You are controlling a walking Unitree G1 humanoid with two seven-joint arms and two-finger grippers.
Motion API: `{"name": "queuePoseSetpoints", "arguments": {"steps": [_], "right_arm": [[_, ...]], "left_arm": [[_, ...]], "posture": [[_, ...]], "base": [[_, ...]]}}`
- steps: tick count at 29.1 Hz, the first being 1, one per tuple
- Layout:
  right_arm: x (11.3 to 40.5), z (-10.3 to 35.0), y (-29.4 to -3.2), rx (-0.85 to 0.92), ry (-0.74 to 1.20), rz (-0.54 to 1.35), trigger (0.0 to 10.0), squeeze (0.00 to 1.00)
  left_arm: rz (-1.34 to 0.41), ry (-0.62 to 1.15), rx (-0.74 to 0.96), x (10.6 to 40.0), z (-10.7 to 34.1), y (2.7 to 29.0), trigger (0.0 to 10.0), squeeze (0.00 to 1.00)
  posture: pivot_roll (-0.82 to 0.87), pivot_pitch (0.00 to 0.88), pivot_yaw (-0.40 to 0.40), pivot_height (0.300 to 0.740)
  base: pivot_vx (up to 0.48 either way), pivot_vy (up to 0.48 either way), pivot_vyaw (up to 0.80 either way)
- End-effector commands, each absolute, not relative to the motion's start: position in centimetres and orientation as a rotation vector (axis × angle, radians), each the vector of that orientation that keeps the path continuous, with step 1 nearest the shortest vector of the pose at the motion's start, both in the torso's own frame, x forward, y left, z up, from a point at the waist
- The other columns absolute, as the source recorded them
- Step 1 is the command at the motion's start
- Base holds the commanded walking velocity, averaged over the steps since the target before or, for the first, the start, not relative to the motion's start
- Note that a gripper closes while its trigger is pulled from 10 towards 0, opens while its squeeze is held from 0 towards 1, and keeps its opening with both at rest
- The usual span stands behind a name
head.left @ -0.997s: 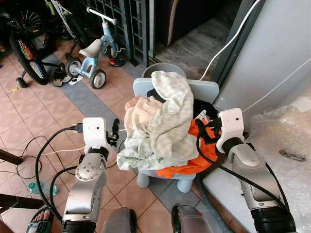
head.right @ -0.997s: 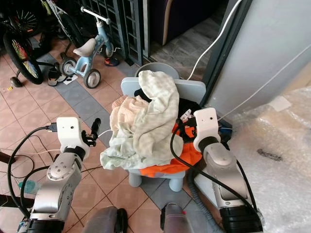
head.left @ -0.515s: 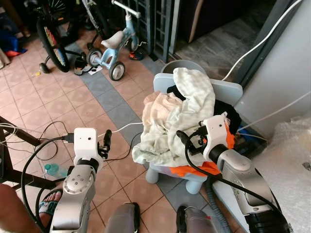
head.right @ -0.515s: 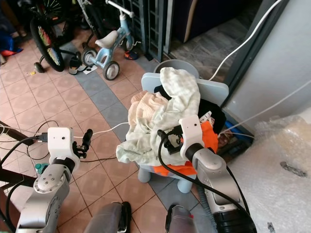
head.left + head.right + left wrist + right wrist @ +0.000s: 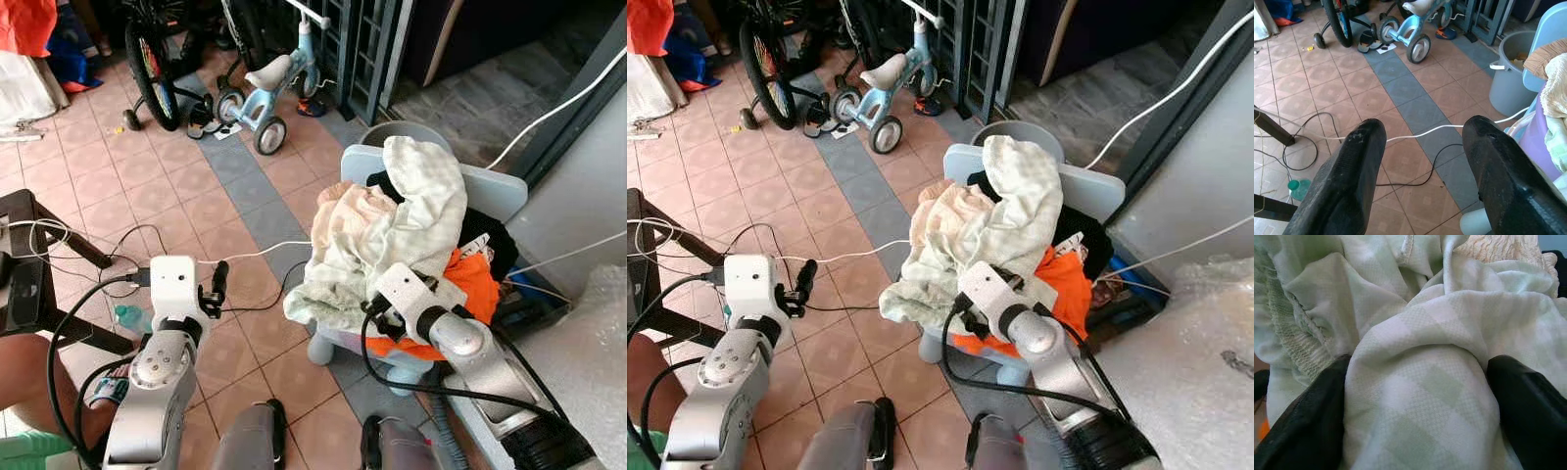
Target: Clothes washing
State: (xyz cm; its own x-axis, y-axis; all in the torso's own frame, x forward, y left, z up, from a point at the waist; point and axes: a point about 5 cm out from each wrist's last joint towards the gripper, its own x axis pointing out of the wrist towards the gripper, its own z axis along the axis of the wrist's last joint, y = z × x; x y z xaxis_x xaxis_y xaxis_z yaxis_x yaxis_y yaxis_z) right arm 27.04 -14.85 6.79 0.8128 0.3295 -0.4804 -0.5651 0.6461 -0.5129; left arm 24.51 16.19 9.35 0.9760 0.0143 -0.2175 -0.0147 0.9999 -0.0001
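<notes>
We have turned left since 1 second ago, so the tiled floor (image 5: 176, 186), the bicycle (image 5: 152, 59) and a dark table (image 5: 29, 255) now take up more of the head views. The light blue chair (image 5: 490, 191) in front of us carries the laundry pile: a pale green checked cloth (image 5: 411, 225) draped over the top, a peach garment (image 5: 343, 211) beside it, an orange garment (image 5: 475, 284) and something black underneath. Behind the chair stands a grey bucket (image 5: 411, 137), with a child's blue tricycle (image 5: 269, 83) farther back. Our right hand (image 5: 1415, 401), which hovered beside the pile earlier, has pushed into the green checked cloth, its fingers (image 5: 1298, 426) spread around a fold of it. Our left hand (image 5: 1420, 161) hangs spread above the floor, well apart from the chair, holding nothing.
</notes>
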Motion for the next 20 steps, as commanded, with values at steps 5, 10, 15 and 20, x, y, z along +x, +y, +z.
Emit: {"name": "queuePoseSetpoints", "arguments": {"steps": [5,10,15,20], "right_arm": [[26.9,6.2,-15.3,-0.758,0.368,0.519,0.0,0.0],[26.6,5.7,-15.4,-0.763,0.398,0.551,0.0,0.0],[26.4,5.3,-15.3,-0.747,0.418,0.581,0.0,0.0],[26.7,5.3,-15.1,-0.666,0.431,0.562,0.0,0.0]], "left_arm": [[0.014,0.231,-0.001,24.7,9.1,16.1,10.0,0.0],[0.015,0.227,0.0,24.8,9.1,16.1,10.0,0.0],[0.018,0.216,0.005,24.9,9.1,16.0,10.0,0.0],[0.027,0.207,0.005,25.2,9.2,15.9,10.0,0.0]], "posture": [[0.02,0.172,0.051,0.74],[0.02,0.17,0.045,0.74],[0.02,0.165,0.044,0.74],[0.02,0.161,0.041,0.74]], "base": [[0.0,0.0,0.0],[0.0,0.0,0.0],[0.0,0.0,0.0],[0.0,0.0,0.0]]}}
